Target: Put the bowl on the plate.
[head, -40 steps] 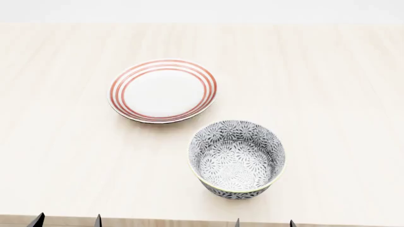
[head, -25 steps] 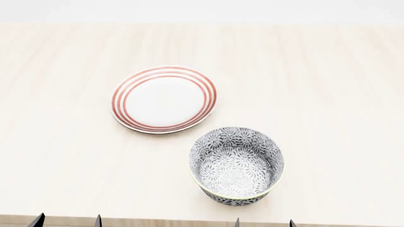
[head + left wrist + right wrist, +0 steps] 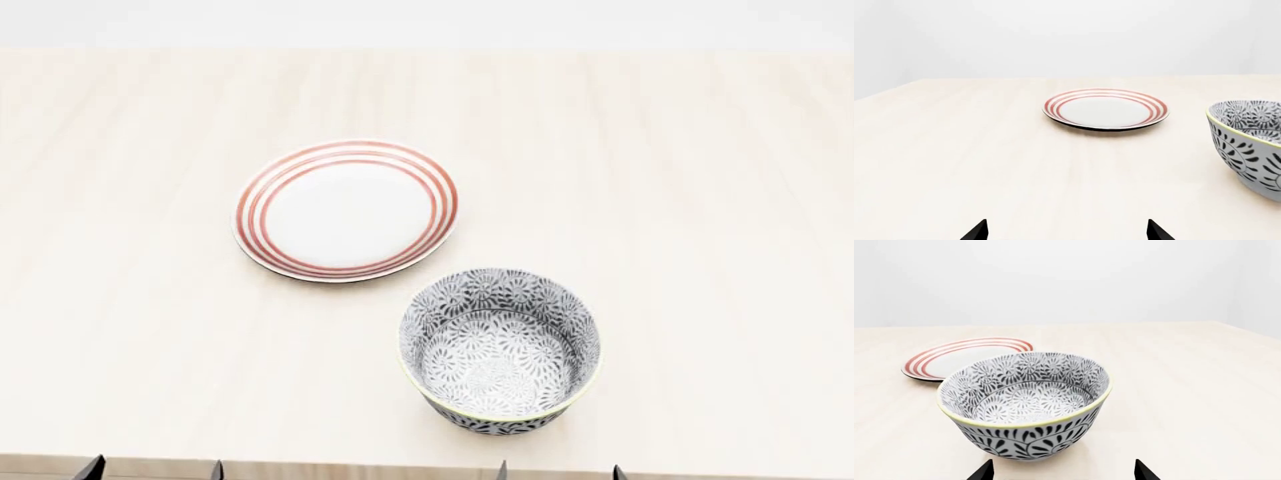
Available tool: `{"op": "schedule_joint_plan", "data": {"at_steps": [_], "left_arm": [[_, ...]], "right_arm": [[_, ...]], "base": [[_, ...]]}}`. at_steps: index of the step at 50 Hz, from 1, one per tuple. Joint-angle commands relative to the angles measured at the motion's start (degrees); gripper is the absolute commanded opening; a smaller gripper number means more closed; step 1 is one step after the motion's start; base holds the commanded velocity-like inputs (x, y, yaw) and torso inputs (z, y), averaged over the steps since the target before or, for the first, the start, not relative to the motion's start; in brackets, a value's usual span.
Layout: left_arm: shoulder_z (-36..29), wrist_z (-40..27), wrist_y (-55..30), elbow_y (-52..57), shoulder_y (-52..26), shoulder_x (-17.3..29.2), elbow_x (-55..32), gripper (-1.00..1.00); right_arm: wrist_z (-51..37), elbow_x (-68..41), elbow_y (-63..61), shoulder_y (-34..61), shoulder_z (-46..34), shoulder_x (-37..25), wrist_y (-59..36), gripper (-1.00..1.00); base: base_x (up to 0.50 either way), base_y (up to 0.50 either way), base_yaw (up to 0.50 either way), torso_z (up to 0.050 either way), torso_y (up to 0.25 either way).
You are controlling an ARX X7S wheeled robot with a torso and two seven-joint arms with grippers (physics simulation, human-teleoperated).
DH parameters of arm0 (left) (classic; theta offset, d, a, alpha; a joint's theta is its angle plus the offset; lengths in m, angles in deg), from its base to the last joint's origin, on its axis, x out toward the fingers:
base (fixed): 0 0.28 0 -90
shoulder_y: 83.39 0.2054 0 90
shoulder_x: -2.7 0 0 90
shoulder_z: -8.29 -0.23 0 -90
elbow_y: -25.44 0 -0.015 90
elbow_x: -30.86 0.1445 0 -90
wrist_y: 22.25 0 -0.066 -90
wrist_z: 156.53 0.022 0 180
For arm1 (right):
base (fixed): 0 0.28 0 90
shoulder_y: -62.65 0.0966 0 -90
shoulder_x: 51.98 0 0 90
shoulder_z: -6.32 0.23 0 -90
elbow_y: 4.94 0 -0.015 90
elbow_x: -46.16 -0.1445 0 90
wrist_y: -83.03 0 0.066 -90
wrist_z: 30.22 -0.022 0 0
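Your bowl (image 3: 501,350) upright on the bench (image 3: 694,200), just beside the plate (image 3: 347,208) and nearer you, apart from it, your left hand (image 3: 1067,234) and right hand (image 3: 1063,472) both spread wide, holding nothing

Head view: we look steeply down from above the near edge of the tabletop (image 3: 694,180), taking in the plate (image 3: 347,208) and the bowl (image 3: 499,348) whole; dark fingertips of both hands just poke in at the near edge.
Left wrist view: we sit low, near the tabletop (image 3: 954,150), facing level across it towards a pale wall; the plate (image 3: 1105,108) lies ahead at middle distance, and the bowl (image 3: 1251,145) is cut by the frame edge.
Right wrist view: we sit low and close to the bowl (image 3: 1025,404), which fills the foreground; the plate (image 3: 964,357) lies behind it.
Shared: all three views hold bowl, plate and tabletop.
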Motion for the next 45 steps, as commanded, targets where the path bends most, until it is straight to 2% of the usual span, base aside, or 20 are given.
{"op": "schedule_joint_plan", "data": {"at_steps": [1,6,10,18,24,42,45], "left_arm": [[0.6,-0.2,-1.2,2.0,0.2,-0.1,-0.9,1.0],[4.3,-2.6,-2.9,12.5,-1.9,0.5,-4.5,1.0],[9.1,-6.7,-0.3,24.0,-4.6,2.0,-3.9,1.0],[12.0,-10.5,6.4,32.2,-3.9,3.3,0.7,1.0],[12.4,-12.2,9.8,35.0,-3.2,3.4,2.7,1.0],[11.1,-13.7,9.3,33.7,-3.0,4.4,2.3,1.0],[9.7,-12.9,5.9,33.2,-3.3,4.7,1.5,1.0]], "right_arm": [[-0.5,0.2,-1.0,0.1,0.3,0.1,0.4,1.0],[-4.8,-3.3,-7.5,2.9,5.3,0.9,7.1,1.0],[-8.0,-5.9,-13.3,5.6,9.0,0.8,11.8,1.0],[-9.6,-7.0,-21.1,6.5,10.3,-0.3,18.8,1.0],[-11.6,-8.0,-22.3,6.6,11.0,-0.4,20.3,1.0],[-12.4,-7.8,-22.0,6.0,8.3,-2.4,19.7,1.0],[-12.9,-7.5,-22.2,5.9,7.9,-2.7,18.8,1.0]], "base": [[0.0,0.0,0.0,0.0,0.0],[0.0,0.0,0.0,0.0,0.0],[0.0,0.0,0.0,0.0,0.0],[0.13,0.0,0.0,0.0,0.0],[0.48,0.0,0.0,0.0,0.0],[0.5,0.0,0.0,0.0,0.0],[0.34,0.0,0.0,0.0,0.0]]}}
